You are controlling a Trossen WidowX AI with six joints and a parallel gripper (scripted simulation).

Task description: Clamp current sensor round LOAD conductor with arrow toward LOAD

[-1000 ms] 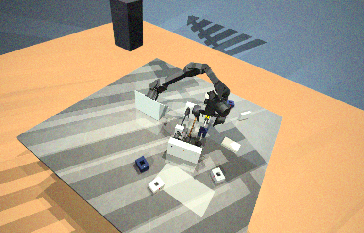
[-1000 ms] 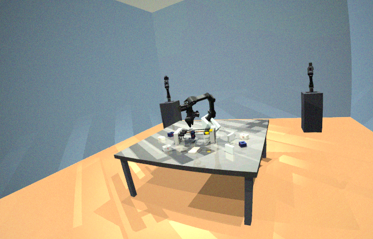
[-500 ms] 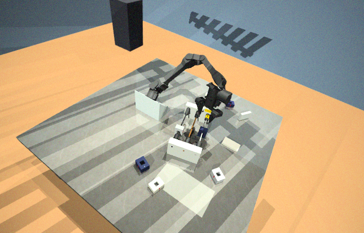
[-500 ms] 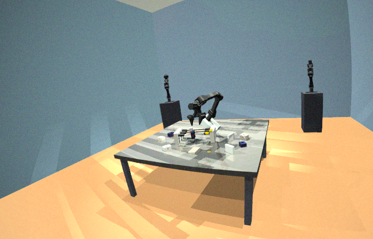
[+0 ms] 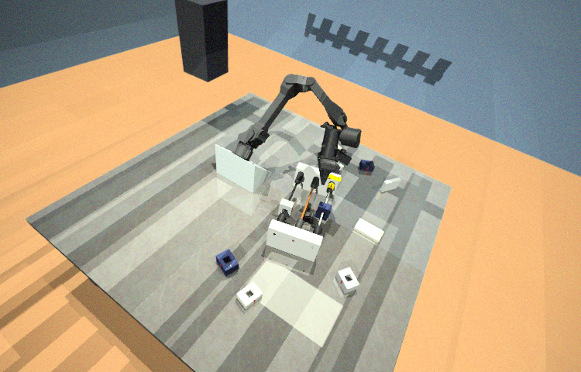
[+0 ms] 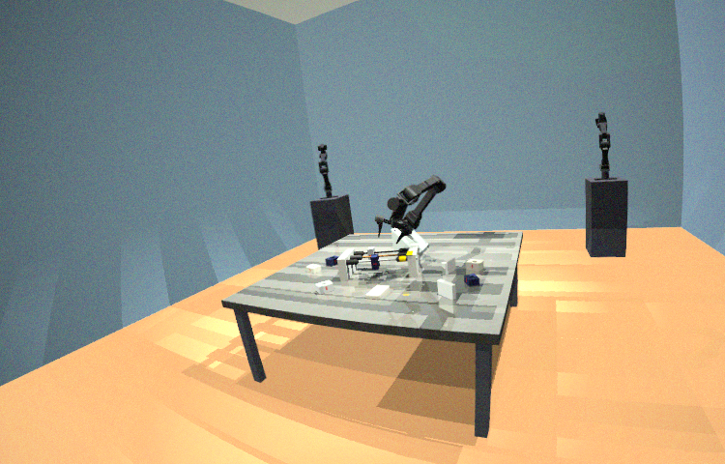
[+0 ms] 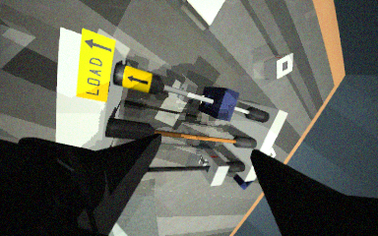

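The dark blue sensor [image 5: 322,210] [image 6: 374,262] [image 7: 220,104] sits round the white conductor [image 7: 178,91], which runs to the yellow LOAD marker [image 5: 334,177] [image 6: 411,252] [image 7: 95,66]. It looks closed in the wrist view; its latch and its arrow cannot be made out. The arrow on the yellow sleeve [image 7: 138,80] points toward the marker's end. My gripper [image 5: 334,171] [image 6: 390,237] [image 7: 206,146] is open and empty, above the conductors near the LOAD end, apart from the sensor. The orange conductor [image 7: 196,137] shows between the fingers in the wrist view.
A white sensor [image 5: 286,205] [image 7: 220,169] sits on the black conductor. White end walls [image 5: 294,242] hold the conductors. Blue blocks [image 5: 227,262] [image 5: 366,165], white blocks [image 5: 249,295] [image 5: 347,280], a white slab [image 5: 368,230] and a pale upright panel [image 5: 238,170] stand around.
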